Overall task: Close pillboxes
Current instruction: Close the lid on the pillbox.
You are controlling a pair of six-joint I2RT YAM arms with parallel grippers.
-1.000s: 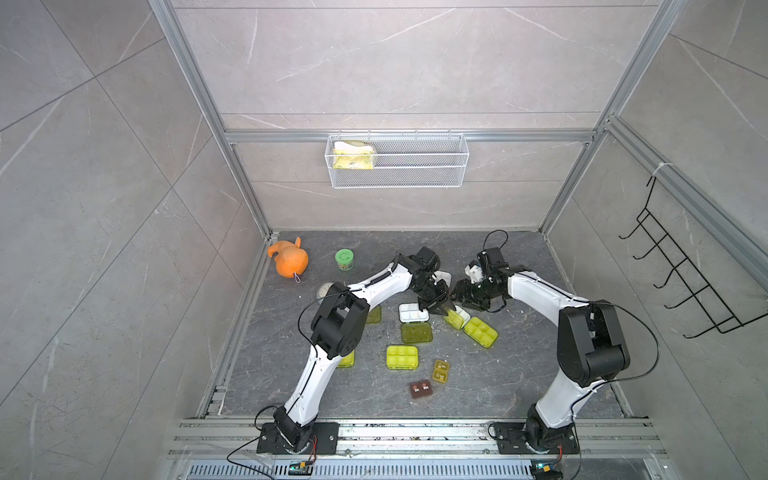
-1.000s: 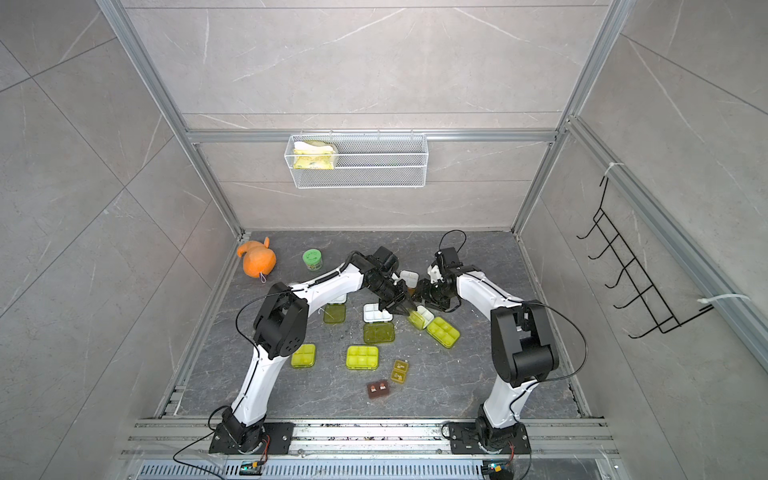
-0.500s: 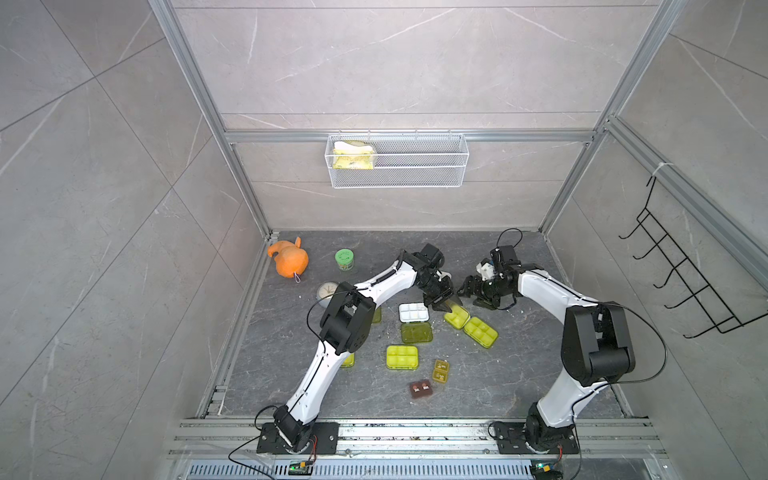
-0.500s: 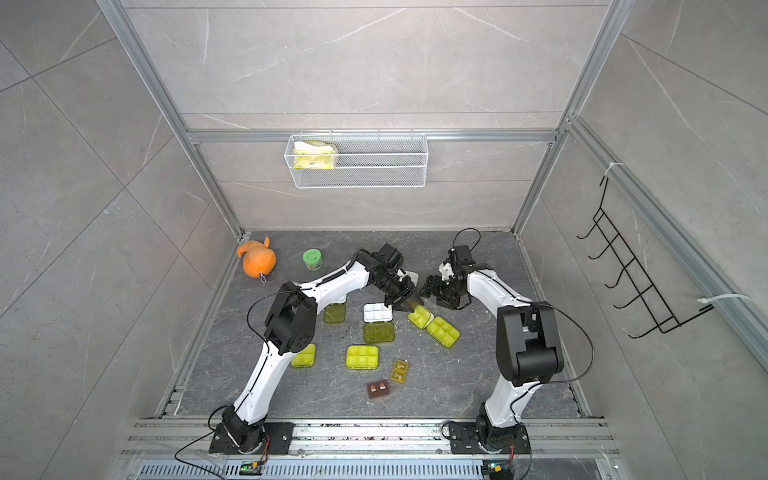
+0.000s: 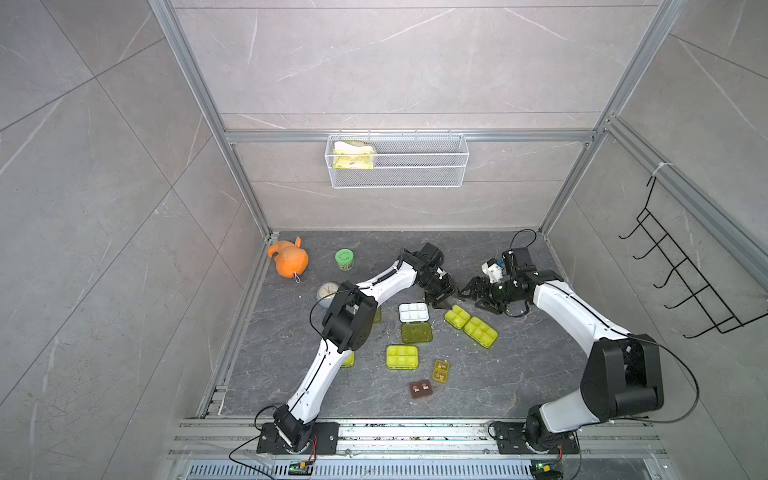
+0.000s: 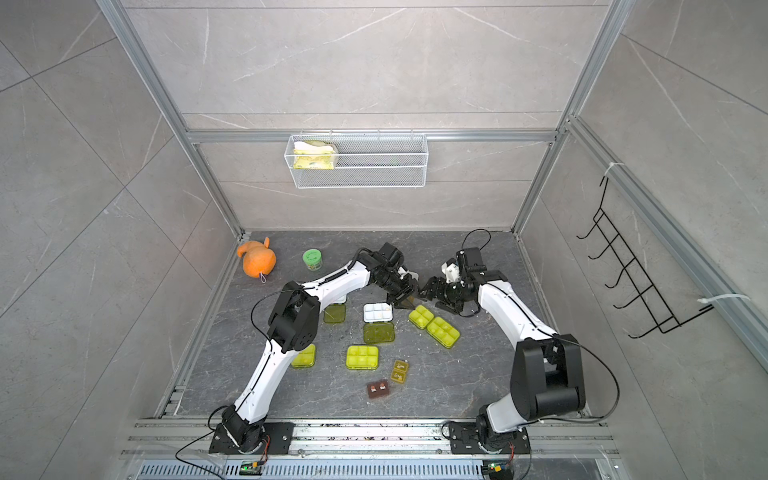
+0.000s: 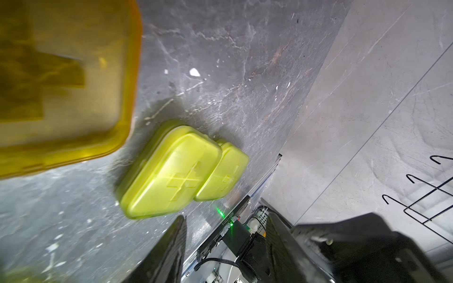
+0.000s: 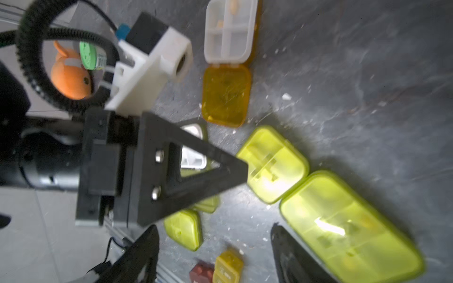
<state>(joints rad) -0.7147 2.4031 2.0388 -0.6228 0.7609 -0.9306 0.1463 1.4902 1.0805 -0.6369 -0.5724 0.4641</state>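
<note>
Two shut yellow-green pillboxes (image 5: 457,316) (image 5: 481,331) lie side by side mid-floor, also in the left wrist view (image 7: 171,169). Just behind them my left gripper (image 5: 441,297) (image 7: 225,245) and right gripper (image 5: 468,292) (image 8: 215,257) face each other, both open and empty. An open pillbox shows its white tray (image 8: 230,31) and orange lid (image 8: 225,95) by the left gripper's finger (image 8: 196,166). Another open pillbox has its white tray (image 5: 413,311) and flat lid (image 5: 417,333) apart. A shut one (image 5: 402,357) and tiny amber (image 5: 441,370) and brown (image 5: 421,389) ones lie nearer the front.
Two more yellow-green pillboxes (image 6: 334,313) (image 6: 304,356) lie partly under the left arm. An orange toy (image 5: 289,262), a green-lidded jar (image 5: 345,259) and a small clock (image 5: 327,289) stand at the back left. A wire basket (image 5: 397,162) hangs on the back wall.
Both grippers have opened wider and drawn back from the small yellow-green pillbox, which now lies shut. The right arm has moved off to the right.
</note>
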